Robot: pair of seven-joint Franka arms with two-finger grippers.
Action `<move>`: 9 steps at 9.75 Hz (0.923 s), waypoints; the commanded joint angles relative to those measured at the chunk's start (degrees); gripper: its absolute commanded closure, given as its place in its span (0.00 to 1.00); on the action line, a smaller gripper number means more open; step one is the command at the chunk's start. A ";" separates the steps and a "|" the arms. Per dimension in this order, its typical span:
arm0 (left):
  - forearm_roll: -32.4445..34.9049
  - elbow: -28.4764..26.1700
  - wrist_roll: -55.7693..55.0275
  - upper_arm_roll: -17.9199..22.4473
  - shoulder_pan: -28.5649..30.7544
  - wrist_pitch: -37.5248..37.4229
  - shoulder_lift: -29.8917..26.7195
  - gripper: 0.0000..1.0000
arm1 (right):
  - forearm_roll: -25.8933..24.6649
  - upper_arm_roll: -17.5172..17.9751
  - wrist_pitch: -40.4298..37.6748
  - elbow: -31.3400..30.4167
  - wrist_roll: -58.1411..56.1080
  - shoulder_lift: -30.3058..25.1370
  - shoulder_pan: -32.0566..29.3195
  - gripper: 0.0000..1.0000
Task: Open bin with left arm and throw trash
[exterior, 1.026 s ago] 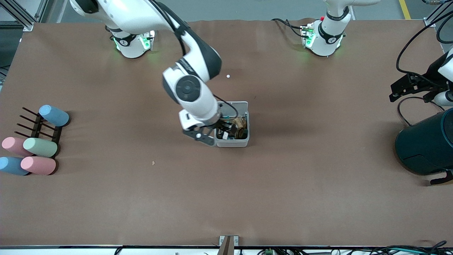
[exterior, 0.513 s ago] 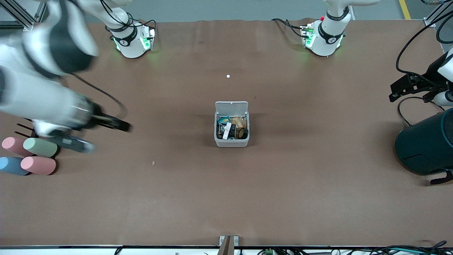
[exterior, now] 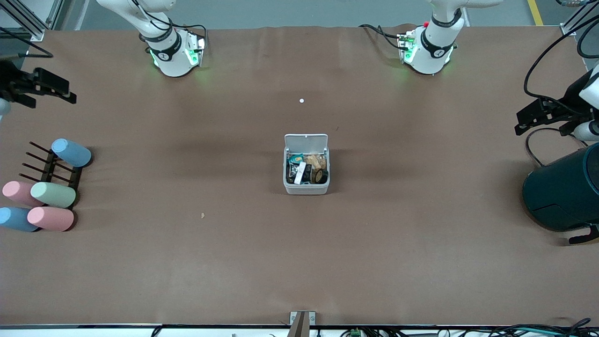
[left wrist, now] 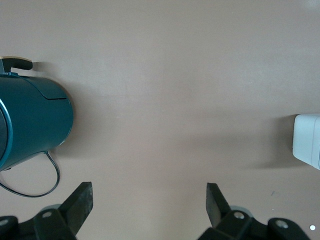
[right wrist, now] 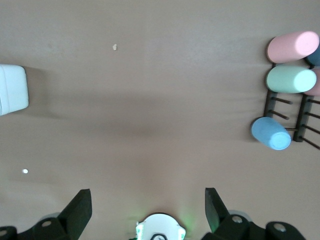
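Observation:
The small white-grey bin stands mid-table with its lid swung up. Inside lie the trash pieces: a black wrapper, a white oblong piece and a black tape roll, among other scraps. My left gripper hangs open and empty over the left arm's end of the table; in its wrist view the bin shows at the edge. My right gripper hangs open and empty over the right arm's end of the table, and its wrist view shows the bin well off.
A large dark teal container stands at the left arm's end of the table. A black rack with several pastel cups sits at the right arm's end. A white dot and a tan crumb lie on the brown mat.
The right arm has pulled out of the bin and swung away to its own end of the table, gripper empty. The trash stays in the bin. The left arm has not moved.

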 commanded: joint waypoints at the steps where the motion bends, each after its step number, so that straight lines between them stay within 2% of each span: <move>1: 0.31 0.89 -0.82 -0.31 0.19 -0.93 0.09 0.00 | -5.43 1.56 2.08 -2.22 -0.30 -0.34 3.28 0.01; 6: 0.57 0.98 0.05 -0.22 0.19 -0.93 0.18 0.00 | -5.18 1.21 9.29 -6.53 -0.12 -0.25 2.62 0.01; 9: 0.66 0.98 -0.12 -0.14 0.19 -0.93 0.18 0.00 | -2.63 1.03 8.42 -5.05 0.14 -0.34 0.86 0.01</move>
